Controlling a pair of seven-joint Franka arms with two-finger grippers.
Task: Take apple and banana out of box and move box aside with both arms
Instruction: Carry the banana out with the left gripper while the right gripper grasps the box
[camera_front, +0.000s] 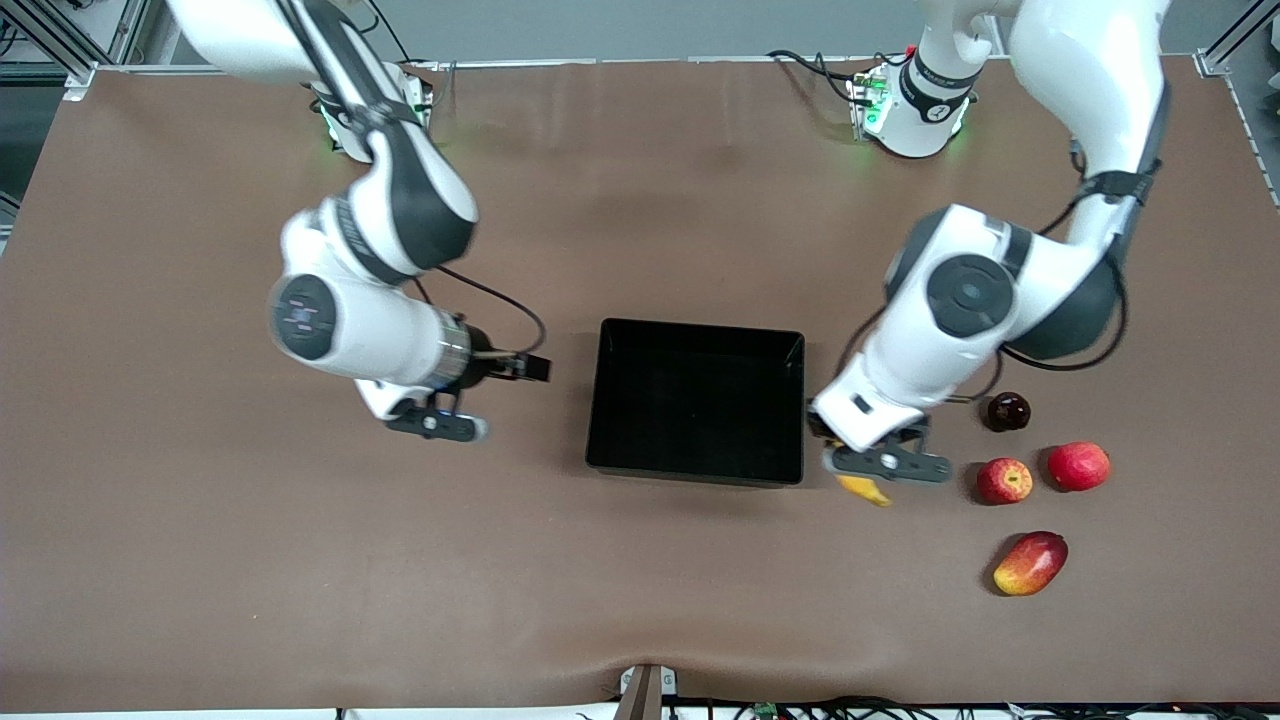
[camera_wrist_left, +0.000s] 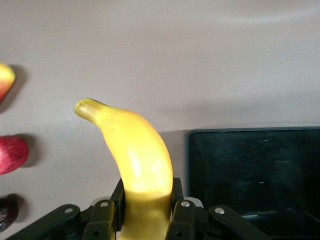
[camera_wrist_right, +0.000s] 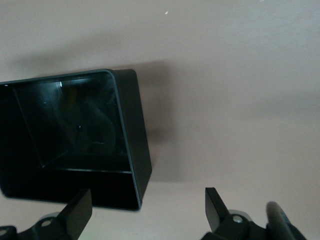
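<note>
My left gripper (camera_front: 886, 466) is shut on the yellow banana (camera_front: 866, 490), over the table just beside the black box's (camera_front: 596, 400) wall at the left arm's end. In the left wrist view the banana (camera_wrist_left: 135, 155) sticks out from between the fingers (camera_wrist_left: 102, 217), next to the box (camera_wrist_left: 192, 165). The small streaked apple (camera_front: 1003, 481) lies on the table toward the left arm's end from the banana. My right gripper (camera_front: 440, 425) is open and empty over the table beside the box's wall at the right arm's end. The right wrist view shows the box corner (camera_wrist_right: 136, 140) ahead of the spread fingers (camera_wrist_right: 77, 212).
A larger plain red fruit (camera_front: 1078, 466) lies beside the apple. A dark round fruit (camera_front: 1007, 411) lies farther from the front camera, and a red-yellow mango (camera_front: 1030, 563) nearer to it. The box is empty inside.
</note>
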